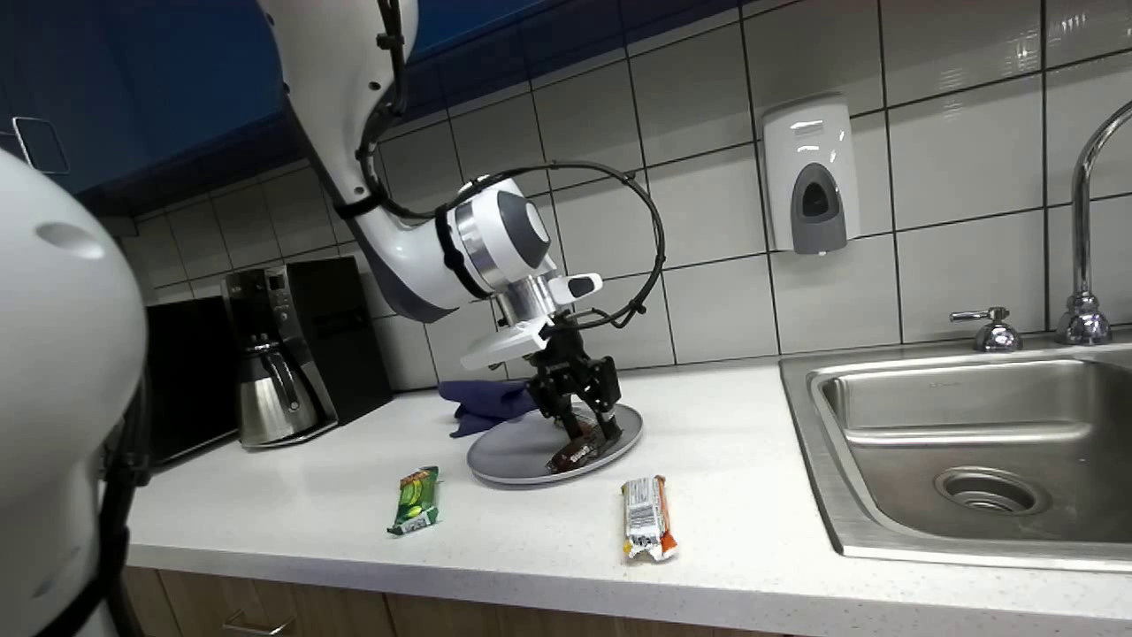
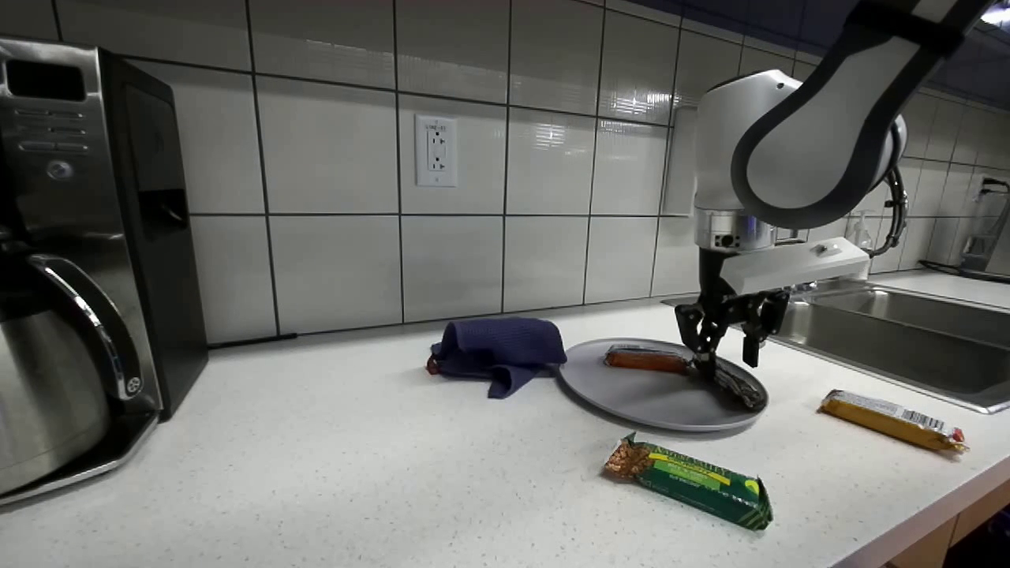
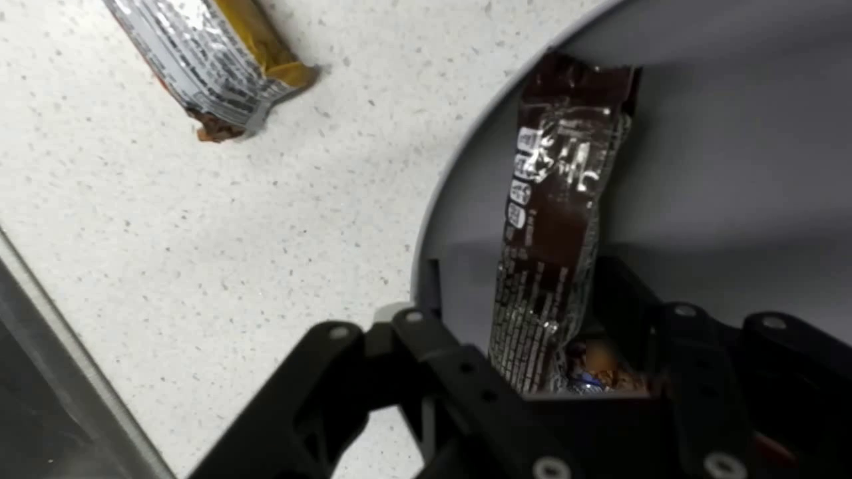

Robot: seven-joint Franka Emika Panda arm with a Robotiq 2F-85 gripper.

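- A flat, speckled white counter (image 2: 355, 442) is spanning the scene, with brown wood-grain drawers (image 1: 309, 602) sitting beneath its near edge.
- Glossy white rectangular tiles (image 2: 331, 150) are lining the far wall; smooth blue cabinets (image 1: 177, 80) are hanging above at left.
- A boxy black-and-silver coffee maker (image 2: 158, 229) is standing upright at left; a rectangular stainless-steel sink (image 1: 964, 416) is occupying the right, an arched chrome faucet (image 1: 1082, 248) rising behind it.
- A round grey shallow plate (image 2: 631, 394) is resting mid-counter, and a rumpled purple cloth (image 2: 505, 351) is lying just beside it, far left.
- A brown, oblong, film-wrapped bar (image 3: 556, 226) is lying on the plate's right side. Its long axis is running near to far: one end is pointing at the near rim, the other disappearing behind the gripper in the wrist view.
- The black two-fingered gripper (image 2: 728, 368) is pointing downward, its fingers standing partway apart astride the brown bar and clamping nothing. Plate surface is showing between the bar and one finger; whether the other is touching cannot be told.
- A red-orange oblong wrapped bar (image 2: 647, 360) is sharing the plate.
- A green oblong wrapped bar (image 2: 702, 483) is lying nearer than the plate; a silver-and-yellow oblong wrapped bar (image 2: 892, 420) is lying near right.
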